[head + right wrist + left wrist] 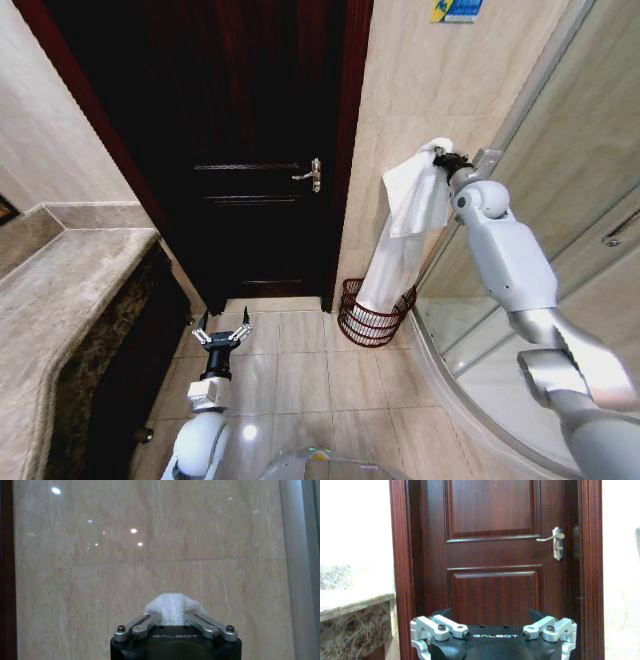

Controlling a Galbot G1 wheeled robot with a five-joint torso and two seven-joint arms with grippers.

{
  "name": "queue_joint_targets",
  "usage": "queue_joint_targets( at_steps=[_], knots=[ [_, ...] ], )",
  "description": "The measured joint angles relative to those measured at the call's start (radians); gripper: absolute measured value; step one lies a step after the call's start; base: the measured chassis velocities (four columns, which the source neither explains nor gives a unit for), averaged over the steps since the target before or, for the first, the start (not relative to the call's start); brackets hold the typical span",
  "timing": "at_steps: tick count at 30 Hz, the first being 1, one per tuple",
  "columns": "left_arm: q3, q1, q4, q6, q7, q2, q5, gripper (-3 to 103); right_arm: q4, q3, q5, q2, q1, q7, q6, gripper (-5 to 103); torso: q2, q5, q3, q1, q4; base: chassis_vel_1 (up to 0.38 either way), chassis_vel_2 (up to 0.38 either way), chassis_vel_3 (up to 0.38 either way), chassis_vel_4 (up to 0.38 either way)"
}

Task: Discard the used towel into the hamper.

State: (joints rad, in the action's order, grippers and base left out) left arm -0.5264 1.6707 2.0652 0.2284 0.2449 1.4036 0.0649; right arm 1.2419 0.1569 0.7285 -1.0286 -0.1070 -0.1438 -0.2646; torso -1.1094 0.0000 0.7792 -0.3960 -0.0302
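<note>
A long white towel [405, 225] hangs from my right gripper [443, 158], which is shut on its top end high up by the tiled wall. The towel's lower end drops into the reddish-brown wire hamper [372, 318] on the floor in the corner. In the right wrist view a white tuft of towel [172, 607] sticks up between the closed fingers [142, 625]. My left gripper [224, 329] hovers low over the floor tiles in front of the door, open and holding nothing; its fingers [442, 627] are spread wide in the left wrist view.
A dark wooden door [255, 150] with a metal handle [310, 175] is shut straight ahead. A stone counter [70, 290] runs along the left. A glass shower enclosure [530, 260] curves on the right, beside the hamper.
</note>
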Motion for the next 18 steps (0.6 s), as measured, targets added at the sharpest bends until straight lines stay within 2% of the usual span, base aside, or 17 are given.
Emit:
queue_joint_targets(
  at_steps=[18],
  knots=[
    [0.014,0.011,0.001,0.006,-0.003,0.008,-0.014,100,0.002,0.009,-0.005,0.002,-0.028,-0.001,0.006,6,0.083,0.0,-0.046,0.037,0.0001,0.0,0.0,0.0,0.0]
  ],
)
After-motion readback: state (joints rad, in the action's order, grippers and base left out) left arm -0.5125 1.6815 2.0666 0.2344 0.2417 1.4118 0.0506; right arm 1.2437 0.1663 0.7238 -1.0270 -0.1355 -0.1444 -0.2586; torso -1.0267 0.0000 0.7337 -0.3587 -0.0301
